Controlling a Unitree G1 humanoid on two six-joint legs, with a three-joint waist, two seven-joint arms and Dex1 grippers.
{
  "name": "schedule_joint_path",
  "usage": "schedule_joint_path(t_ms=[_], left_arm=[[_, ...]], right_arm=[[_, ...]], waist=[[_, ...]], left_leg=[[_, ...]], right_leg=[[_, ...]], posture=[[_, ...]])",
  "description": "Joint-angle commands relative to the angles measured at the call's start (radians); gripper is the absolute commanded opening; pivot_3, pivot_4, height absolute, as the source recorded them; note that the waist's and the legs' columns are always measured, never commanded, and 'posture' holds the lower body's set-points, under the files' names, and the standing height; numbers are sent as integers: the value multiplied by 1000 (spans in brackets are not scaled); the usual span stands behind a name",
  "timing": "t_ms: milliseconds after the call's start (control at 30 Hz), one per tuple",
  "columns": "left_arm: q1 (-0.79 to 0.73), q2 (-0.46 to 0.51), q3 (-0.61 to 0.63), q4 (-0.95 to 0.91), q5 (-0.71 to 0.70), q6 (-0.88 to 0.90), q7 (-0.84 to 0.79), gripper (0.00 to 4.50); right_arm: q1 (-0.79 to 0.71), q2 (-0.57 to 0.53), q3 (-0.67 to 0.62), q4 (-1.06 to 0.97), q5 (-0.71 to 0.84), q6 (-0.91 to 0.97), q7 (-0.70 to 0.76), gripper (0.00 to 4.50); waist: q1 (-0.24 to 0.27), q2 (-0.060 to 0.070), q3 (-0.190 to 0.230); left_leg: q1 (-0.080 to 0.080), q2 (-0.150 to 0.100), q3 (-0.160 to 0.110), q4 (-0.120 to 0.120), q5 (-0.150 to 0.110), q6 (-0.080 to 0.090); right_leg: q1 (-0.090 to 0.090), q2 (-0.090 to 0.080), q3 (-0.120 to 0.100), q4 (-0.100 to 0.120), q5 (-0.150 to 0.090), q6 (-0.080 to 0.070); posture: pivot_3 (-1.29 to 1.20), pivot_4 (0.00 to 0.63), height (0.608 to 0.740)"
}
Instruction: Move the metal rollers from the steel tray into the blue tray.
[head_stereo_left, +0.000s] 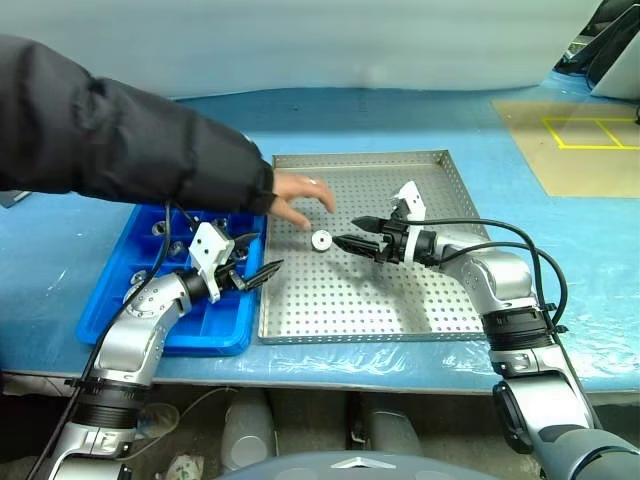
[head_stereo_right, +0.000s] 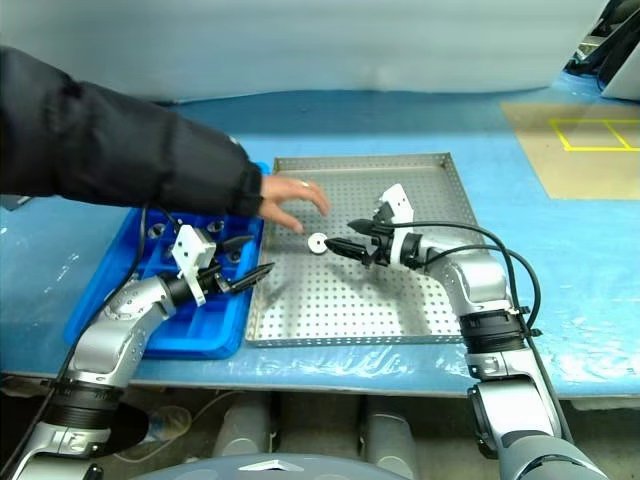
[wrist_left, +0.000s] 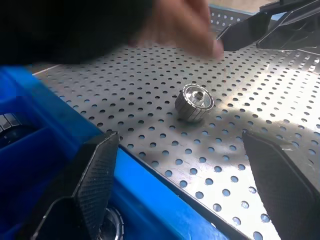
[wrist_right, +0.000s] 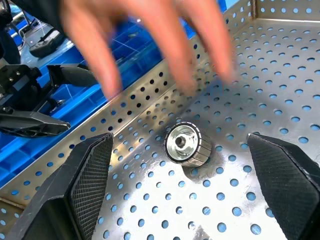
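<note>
A blue-covered desk (head_stereo_left: 420, 120) carries the steel tray (head_stereo_left: 440, 300) with the blue tray (head_stereo_left: 215, 335) touching its left rim. One metal roller (head_stereo_left: 321, 240) lies alone on the perforated floor, toward the tray's left side, just below a person's hand (head_stereo_left: 300, 195). The right end effector (head_stereo_left: 345, 241) hangs just beside it, jaws released and empty; the left end effector (head_stereo_left: 262, 268) hovers over the seam between the trays, also released. Several more rollers sit in the blue compartments (head_stereo_left: 160, 228), too hidden to count. The roller looks hard, smooth and prone to roll; I would pinch it across its ribbed side
</note>
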Motion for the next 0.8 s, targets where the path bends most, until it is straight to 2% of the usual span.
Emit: schedule_joint_path(t_ms=[33,233,533,800], left_arm=[[13,-4,-9,-80,-5,49,26,4145],[-62,-6,-8,-90,-9,127,53,4145],[-91,-32,3,-128,-1,161,128,4145],[-134,-35,66,-149,-57,204,159,4145]], right_arm=[[-16,4,3,-13,6,-17,0,4462],[-23,4,2,-4,4,-21,2,4462],[-37,15,2,25,-2,-51,6,4462],[-78,52,42,97,-49,-125,7,4462]], waist=[[0,0,0],[1,0,0],[-1,0,0],[-1,0,0]], left_leg=[[0,0,0,0,0,0],[0,0,0,0,0,0],[0,0,0,0,0,0],[-1,0,0,1,0,0]], right_leg=[[0,0,0,0,0,0],[0,0,0,1,0,0],[-1,0,0,1,0,0],[-1,0,0,1,0,0]], posture=[[59,150,740],[59,150,740],[69,150,740],[87,150,740]])
